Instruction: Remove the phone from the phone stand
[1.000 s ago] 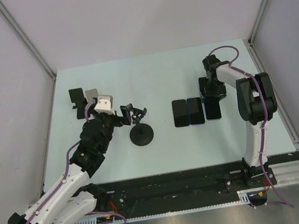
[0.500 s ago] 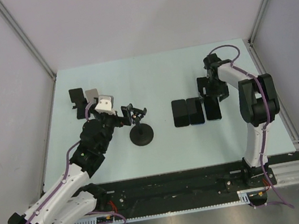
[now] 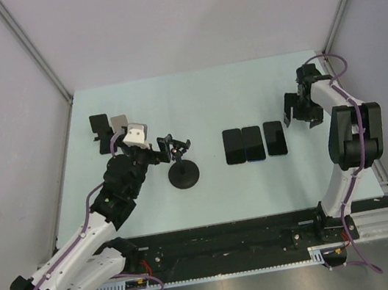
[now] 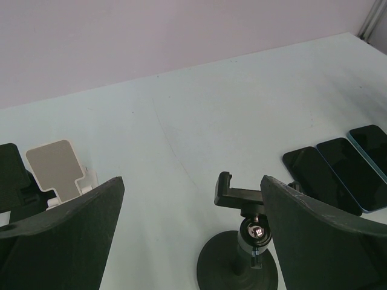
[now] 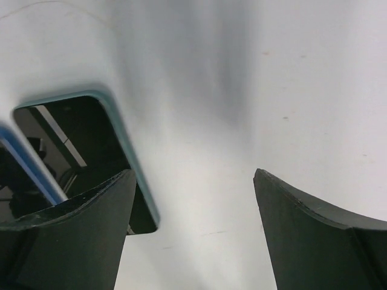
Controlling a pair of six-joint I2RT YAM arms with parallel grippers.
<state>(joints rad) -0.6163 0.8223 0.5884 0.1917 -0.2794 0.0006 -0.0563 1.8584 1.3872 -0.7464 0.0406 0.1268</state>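
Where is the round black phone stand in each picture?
Top external: phone stand left of centre.
Left wrist: phone stand bottom centre.
Right wrist: not in it.
Shared landmark: the row of phones, in all three.

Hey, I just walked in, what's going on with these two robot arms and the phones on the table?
Three phones lie flat in a row on the table, none in a holder. The left gripper is open, its fingers either side of the empty clamp of the phone stand. The right gripper is open too, holding nothing, just past the rightmost phone. A small dark stand and a small pale stand sit far left.
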